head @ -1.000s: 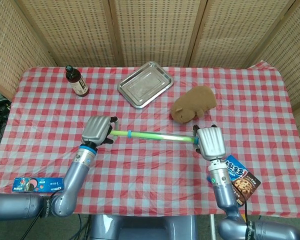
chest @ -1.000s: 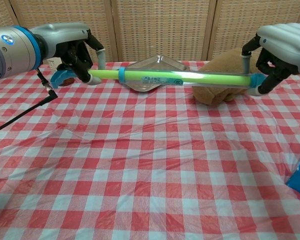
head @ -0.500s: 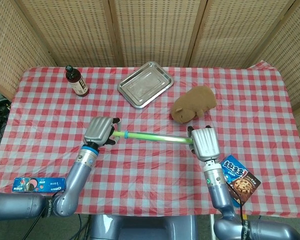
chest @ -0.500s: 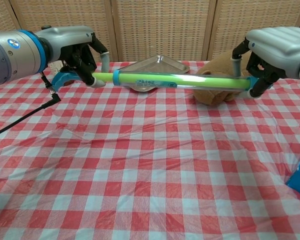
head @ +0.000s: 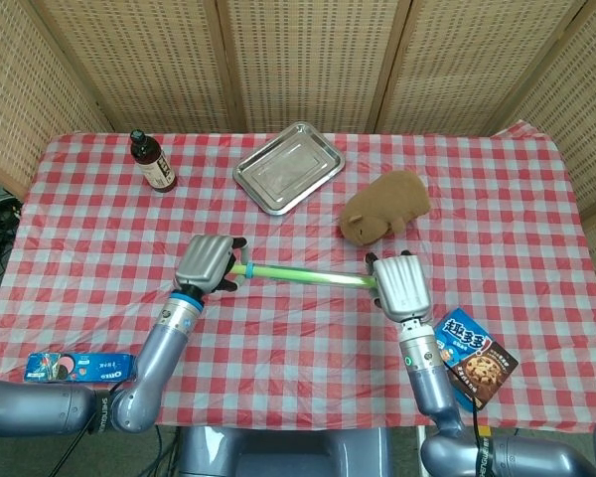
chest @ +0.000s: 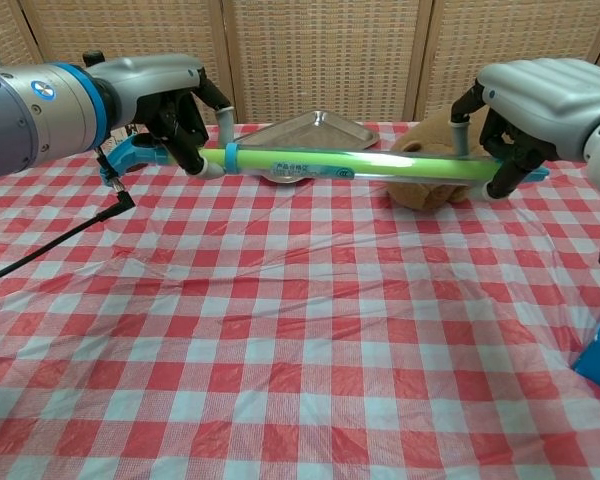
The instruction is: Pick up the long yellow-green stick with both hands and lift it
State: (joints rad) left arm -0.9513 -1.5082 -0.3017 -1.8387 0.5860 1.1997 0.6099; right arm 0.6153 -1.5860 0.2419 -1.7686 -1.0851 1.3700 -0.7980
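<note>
The long yellow-green stick point(head: 300, 275) point(chest: 350, 164) hangs level above the checked tablecloth, a blue band near its left end. My left hand point(head: 205, 262) point(chest: 175, 108) grips that left end, fingers wrapped around it. At the other end my right hand point(head: 399, 286) point(chest: 525, 100) holds the stick the same way. In the chest view the stick's blue end caps poke out beyond both hands. The stick touches nothing on the table.
A metal tray point(head: 287, 167) point(chest: 302, 128) lies at the back centre. A brown plush animal point(head: 384, 206) point(chest: 430, 188) sits just behind the stick's right part. A dark bottle point(head: 152, 161) stands back left. A blue Oreo box point(head: 77, 368) and a cookie packet point(head: 474, 358) lie near the front edge.
Both hands have slid along the stick toward each other, so more of each end sticks out. The stick has stayed at about the same height.
</note>
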